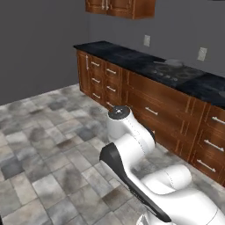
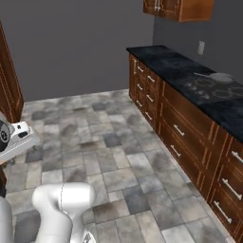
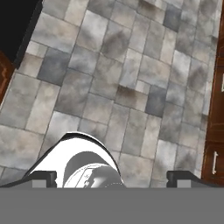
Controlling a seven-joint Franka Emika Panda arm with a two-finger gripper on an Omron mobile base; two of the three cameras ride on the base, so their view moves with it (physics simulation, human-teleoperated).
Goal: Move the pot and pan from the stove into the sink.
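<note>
With our gripper (image 3: 111, 177) spread wide and empty over floor tiles, we should drive toward the stove (image 2: 216, 88) at right, where the pan (image 2: 219, 76) sits, before reaching.

I count one pan (image 2: 219, 76) on one stove (image 2: 214, 89), which sits in one dark counter (image 2: 163, 56). On the back wall there are two outlets (image 1: 146, 40), and one upper cabinet (image 1: 119, 7) hangs above. At the counter's far end I count two columns of three drawers (image 1: 95, 79). The robot has one arm (image 1: 132, 145).
</note>
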